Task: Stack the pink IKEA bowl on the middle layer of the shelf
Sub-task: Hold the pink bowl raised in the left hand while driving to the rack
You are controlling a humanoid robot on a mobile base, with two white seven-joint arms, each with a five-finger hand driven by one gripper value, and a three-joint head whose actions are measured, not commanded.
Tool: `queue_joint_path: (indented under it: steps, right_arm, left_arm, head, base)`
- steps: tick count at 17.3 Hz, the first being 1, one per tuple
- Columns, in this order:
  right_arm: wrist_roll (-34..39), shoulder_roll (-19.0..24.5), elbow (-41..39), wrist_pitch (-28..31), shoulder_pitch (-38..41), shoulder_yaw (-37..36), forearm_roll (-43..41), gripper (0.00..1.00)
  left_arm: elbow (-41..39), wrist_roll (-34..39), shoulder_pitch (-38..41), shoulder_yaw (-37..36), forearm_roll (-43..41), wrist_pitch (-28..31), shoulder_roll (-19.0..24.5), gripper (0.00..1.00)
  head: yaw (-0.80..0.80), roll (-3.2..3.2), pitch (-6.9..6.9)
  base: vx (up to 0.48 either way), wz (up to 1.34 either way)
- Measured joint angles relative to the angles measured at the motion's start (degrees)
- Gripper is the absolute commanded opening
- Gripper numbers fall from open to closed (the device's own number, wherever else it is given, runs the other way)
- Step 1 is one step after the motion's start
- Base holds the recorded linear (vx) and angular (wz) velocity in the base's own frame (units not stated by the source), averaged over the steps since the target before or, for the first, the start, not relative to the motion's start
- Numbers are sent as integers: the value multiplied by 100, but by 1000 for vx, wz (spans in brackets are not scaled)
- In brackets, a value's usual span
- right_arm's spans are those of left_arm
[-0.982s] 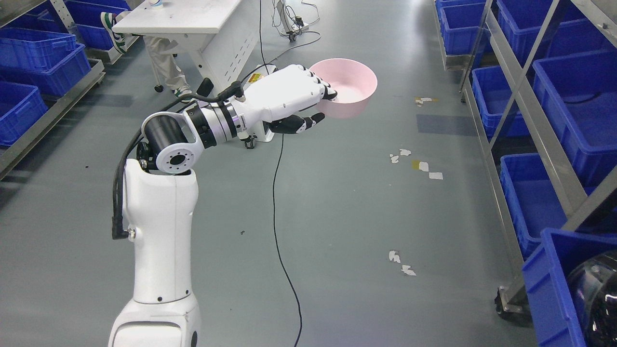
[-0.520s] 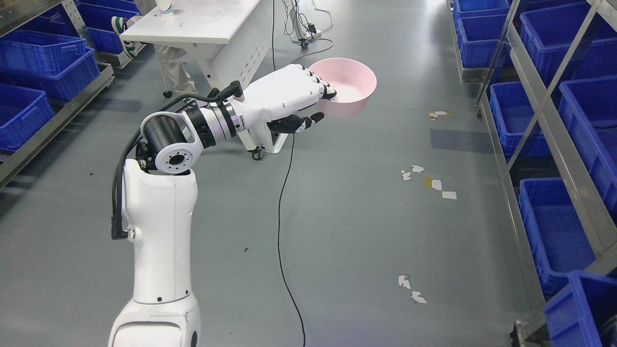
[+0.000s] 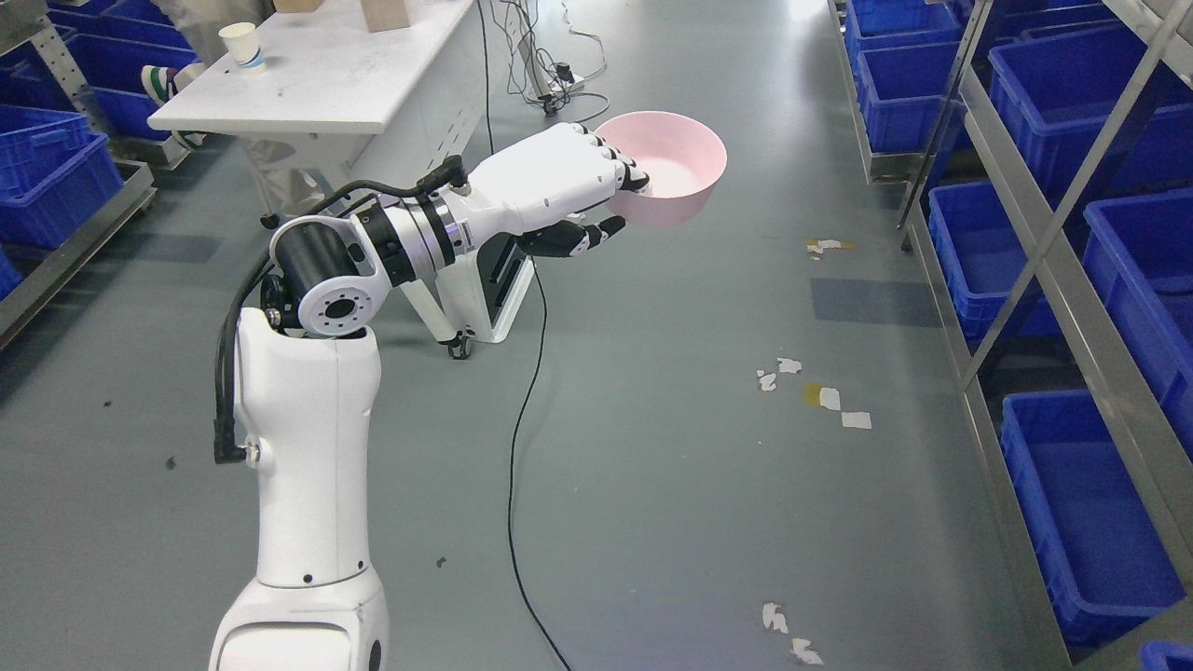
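Grey floor [image 3: 652, 485] spreads out below me, marked with scraps of white tape [image 3: 788, 643] near the bottom edge and more scraps [image 3: 820, 396] further on, and a black cable [image 3: 517, 447] snakes across it from the bottom edge toward the white table [image 3: 326, 79]. My left arm [image 3: 308, 447] rises from the lower left, bends at the elbow and reaches out to the right over the floor. My left hand [image 3: 559, 186] grips the pink bowl [image 3: 676, 168] by its near rim: my fingers [image 3: 629, 177] hook over the rim into the bowl and my thumb [image 3: 578, 238] presses from underneath. The bowl is upright, mouth up, held in the air above the floor, well apart from any shelf.

Along the right edge runs a metal shelf rack [image 3: 1053, 280] carrying blue bins [image 3: 1081, 494] on its lower and upper layers. Beyond my hand stands the table on wheeled legs, with a paper cup [image 3: 242, 44] by its left edge, toward the near end. A person's legs [image 3: 270, 172] show under the table. More blue bins [image 3: 56, 172] sit on a rack at the left edge.
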Motion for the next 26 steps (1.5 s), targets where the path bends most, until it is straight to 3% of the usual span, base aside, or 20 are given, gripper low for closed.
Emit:
queue_joint_path:
  steps: [26]
  right_arm:
    - [-2,0,0,0,0,0,0,100]
  left_arm:
    - [10,98,-35,-15,43,53,1,7]
  head:
    - [0,0,0]
  base:
    - [351,-53]
